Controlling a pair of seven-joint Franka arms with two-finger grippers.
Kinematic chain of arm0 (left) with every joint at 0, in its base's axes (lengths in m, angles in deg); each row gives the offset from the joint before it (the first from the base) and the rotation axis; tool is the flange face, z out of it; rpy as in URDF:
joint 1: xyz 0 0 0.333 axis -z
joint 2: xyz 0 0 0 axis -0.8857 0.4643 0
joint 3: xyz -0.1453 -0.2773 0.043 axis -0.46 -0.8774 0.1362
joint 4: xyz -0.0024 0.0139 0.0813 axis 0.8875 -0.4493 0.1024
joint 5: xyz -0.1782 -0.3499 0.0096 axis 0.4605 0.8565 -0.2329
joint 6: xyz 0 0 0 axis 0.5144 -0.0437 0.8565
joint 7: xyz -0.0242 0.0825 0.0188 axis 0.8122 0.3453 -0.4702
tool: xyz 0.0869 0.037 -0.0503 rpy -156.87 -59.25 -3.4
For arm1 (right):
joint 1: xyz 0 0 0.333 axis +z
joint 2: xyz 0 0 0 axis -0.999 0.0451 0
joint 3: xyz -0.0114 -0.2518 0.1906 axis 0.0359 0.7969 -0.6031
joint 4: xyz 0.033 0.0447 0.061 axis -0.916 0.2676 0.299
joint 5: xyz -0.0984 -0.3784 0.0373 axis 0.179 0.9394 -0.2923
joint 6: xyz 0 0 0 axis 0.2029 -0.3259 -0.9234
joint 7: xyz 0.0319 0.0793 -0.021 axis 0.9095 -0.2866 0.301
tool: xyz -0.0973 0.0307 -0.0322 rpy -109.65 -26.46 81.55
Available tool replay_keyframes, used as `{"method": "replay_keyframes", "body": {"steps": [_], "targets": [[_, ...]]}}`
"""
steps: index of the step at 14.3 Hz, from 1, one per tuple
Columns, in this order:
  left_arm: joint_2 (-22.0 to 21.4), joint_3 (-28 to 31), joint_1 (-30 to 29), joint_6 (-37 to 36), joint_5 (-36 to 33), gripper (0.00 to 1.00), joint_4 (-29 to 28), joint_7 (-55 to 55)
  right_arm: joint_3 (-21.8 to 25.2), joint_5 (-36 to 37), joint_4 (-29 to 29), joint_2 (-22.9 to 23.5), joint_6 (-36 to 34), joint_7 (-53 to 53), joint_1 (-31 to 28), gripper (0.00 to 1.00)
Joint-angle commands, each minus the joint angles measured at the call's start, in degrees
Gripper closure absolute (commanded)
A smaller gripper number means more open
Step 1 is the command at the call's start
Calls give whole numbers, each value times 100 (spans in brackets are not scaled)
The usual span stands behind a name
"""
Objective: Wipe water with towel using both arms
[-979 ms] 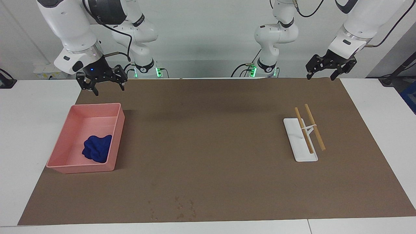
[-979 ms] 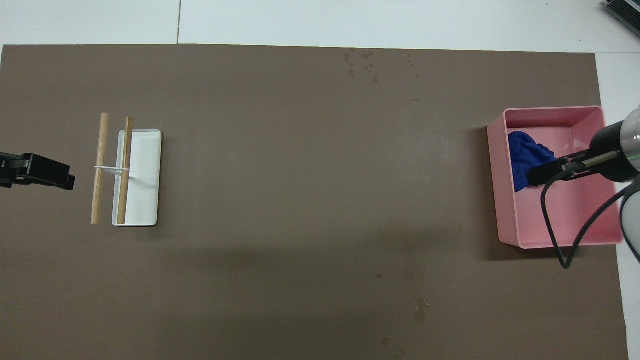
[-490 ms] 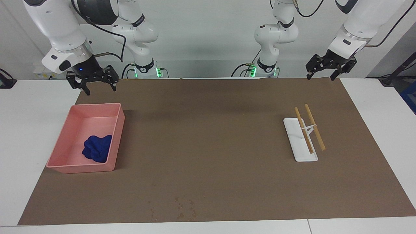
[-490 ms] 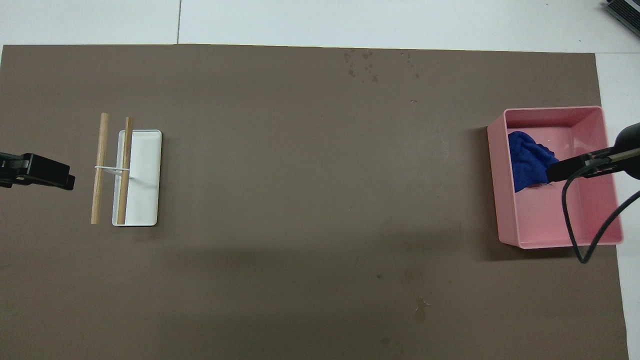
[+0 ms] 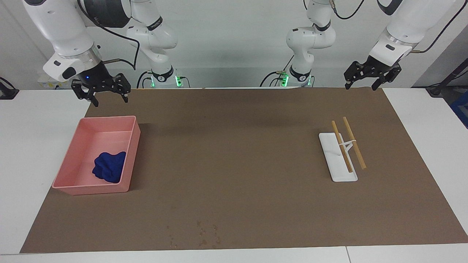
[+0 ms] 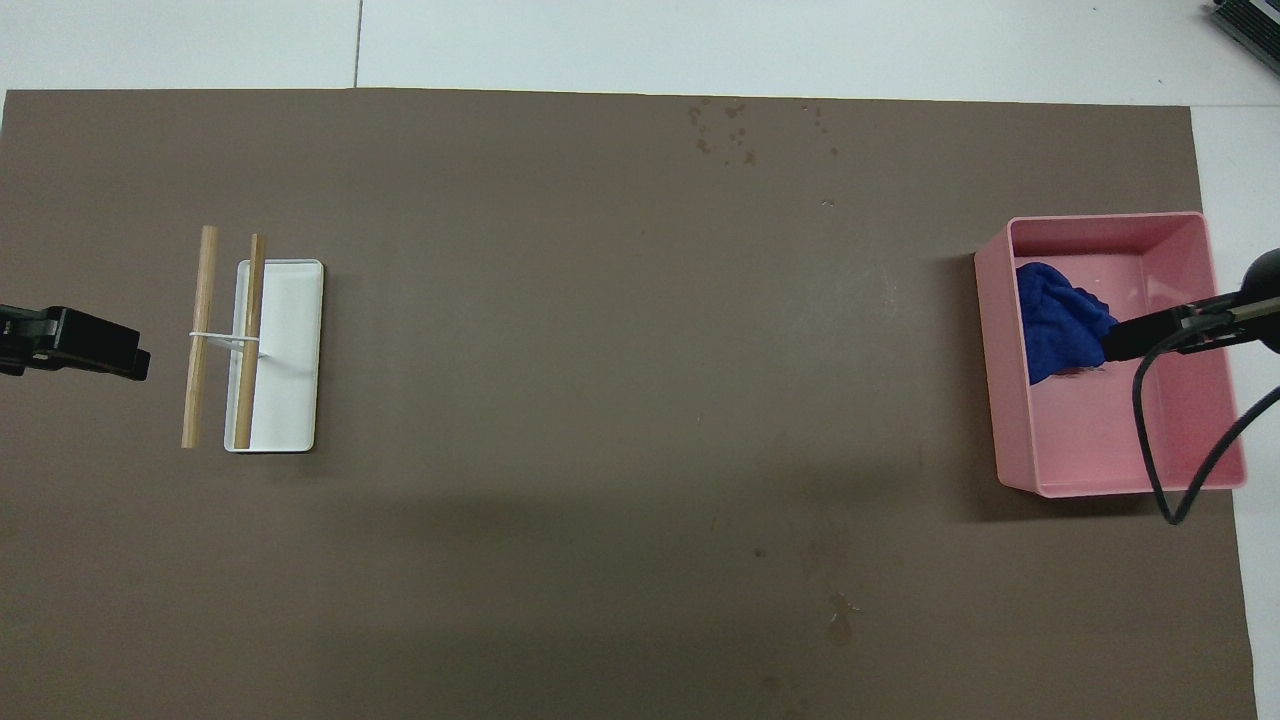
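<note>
The towel [image 5: 109, 167] [image 6: 1058, 318], a deep-blue lumpy bundle, lies in the pink tray [image 5: 133, 146] [image 6: 1005, 400] at the right arm's end of the table. The water [image 5: 205, 233] [image 6: 728, 130] is a scatter of small shiny drops on the brown mat, at its edge farthest from the robots. My right gripper [image 5: 110, 100] hangs open and empty, high over the tray. My left gripper [image 5: 361, 87] [image 6: 138, 364] waits open and empty, high over the left arm's end of the mat, near the wooden sticks.
A white oblong dish [image 5: 333, 162] [image 6: 290, 360] with two wooden sticks [image 5: 354, 142] [image 6: 200, 335] laid across a wire rest sits toward the left arm's end. The brown mat [image 5: 234, 153] [image 6: 600, 400] covers most of the white table. A black cable [image 6: 1150, 440] dangles over the tray.
My right gripper has drifted outward toward the right arm's end of the table and slightly up. The left arm, towel and water have not moved.
</note>
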Motion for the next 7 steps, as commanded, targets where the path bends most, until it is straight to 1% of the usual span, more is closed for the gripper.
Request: {"method": "replay_keyframes", "body": {"steps": [1,2,5,7], "targets": [[-133,26,30,12,-76,0,-141,-4,-33,72,-140,54,-99,-62,29,0],[-133,26,30,12,-67,0,-141,-4,54,72,-149,54,-99,-53,65,0],[-133,26,30,12,-67,0,-141,-4,537,72,-237,89,-82,-45,416,0],[-133,26,30,12,-76,0,-141,-4,548,72,-237,89,-91,-53,443,0]]}}
